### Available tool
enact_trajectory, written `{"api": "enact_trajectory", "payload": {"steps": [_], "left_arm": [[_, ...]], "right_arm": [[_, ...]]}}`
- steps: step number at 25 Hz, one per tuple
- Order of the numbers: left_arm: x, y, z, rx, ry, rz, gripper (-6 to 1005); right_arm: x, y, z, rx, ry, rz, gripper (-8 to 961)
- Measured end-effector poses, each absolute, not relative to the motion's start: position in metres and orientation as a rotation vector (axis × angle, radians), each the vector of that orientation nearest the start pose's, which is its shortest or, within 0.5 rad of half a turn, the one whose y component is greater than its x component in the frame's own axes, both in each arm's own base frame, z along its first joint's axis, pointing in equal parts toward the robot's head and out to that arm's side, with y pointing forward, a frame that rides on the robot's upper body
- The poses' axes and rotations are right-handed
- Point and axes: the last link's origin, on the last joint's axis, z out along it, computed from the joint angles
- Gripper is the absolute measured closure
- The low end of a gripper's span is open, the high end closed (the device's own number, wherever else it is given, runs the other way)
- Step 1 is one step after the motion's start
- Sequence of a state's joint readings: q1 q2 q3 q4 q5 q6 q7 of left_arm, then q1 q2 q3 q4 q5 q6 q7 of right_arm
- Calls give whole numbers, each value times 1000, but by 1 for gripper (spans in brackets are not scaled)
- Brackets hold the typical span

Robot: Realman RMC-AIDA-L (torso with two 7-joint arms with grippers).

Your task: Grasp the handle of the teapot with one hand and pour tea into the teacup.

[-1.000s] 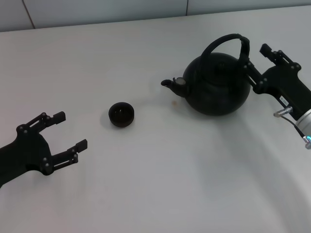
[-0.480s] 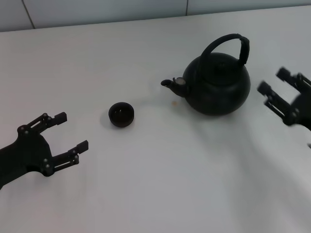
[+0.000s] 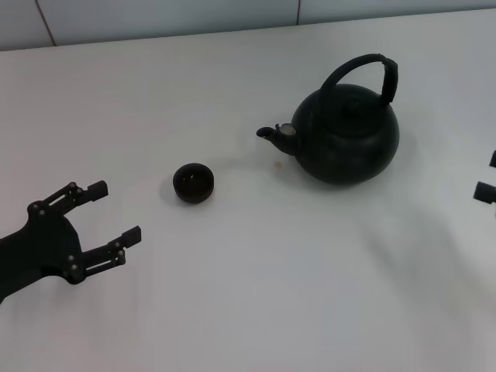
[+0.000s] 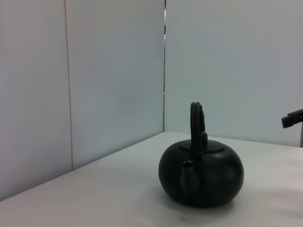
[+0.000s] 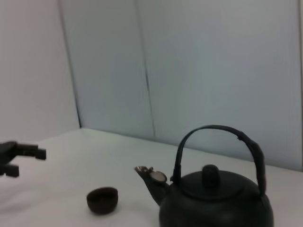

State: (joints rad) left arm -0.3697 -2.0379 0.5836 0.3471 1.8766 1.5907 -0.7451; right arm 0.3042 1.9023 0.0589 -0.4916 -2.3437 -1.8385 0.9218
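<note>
The black teapot (image 3: pixel 345 139) stands on the white table, its spout toward the teacup and its arched handle (image 3: pixel 364 62) upright with nothing holding it. The small dark teacup (image 3: pixel 194 183) sits to its left, apart from it. My right gripper (image 3: pixel 490 175) shows only two separated fingertips at the right edge, open, well clear of the pot. My left gripper (image 3: pixel 115 211) rests open and empty at the lower left. The right wrist view shows the teapot (image 5: pixel 218 203), handle (image 5: pixel 218 128), teacup (image 5: pixel 102 199) and the far left gripper (image 5: pixel 28 162). The left wrist view shows the teapot (image 4: pixel 201 177) spout-on.
The white table (image 3: pixel 256 294) stretches bare in front of the pot and cup. A pale wall (image 3: pixel 155 15) runs along its far edge. A small orange speck (image 3: pixel 277 163) lies by the teapot's base.
My right gripper has drawn back from beside the teapot's handle to the right edge of the head view. Teapot, teacup and left gripper have stayed put.
</note>
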Motion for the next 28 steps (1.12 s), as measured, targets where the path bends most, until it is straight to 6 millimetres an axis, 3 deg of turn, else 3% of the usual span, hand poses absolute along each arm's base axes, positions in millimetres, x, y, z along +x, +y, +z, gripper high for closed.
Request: {"api": "enact_trajectory", "payload": {"steps": [6, 11, 28], "left_arm": [[-317, 266, -14, -2542, -324, -813, 140], [-316, 266, -12, -2545, -337, -826, 140], [-314, 268, -9, -2555, -338, -836, 140]], "right_arm": [[373, 240, 107, -2450, 555, 642, 313], [370, 242, 106, -2488, 546, 637, 155], [368, 238, 101, -2535, 543, 641, 140]]}}
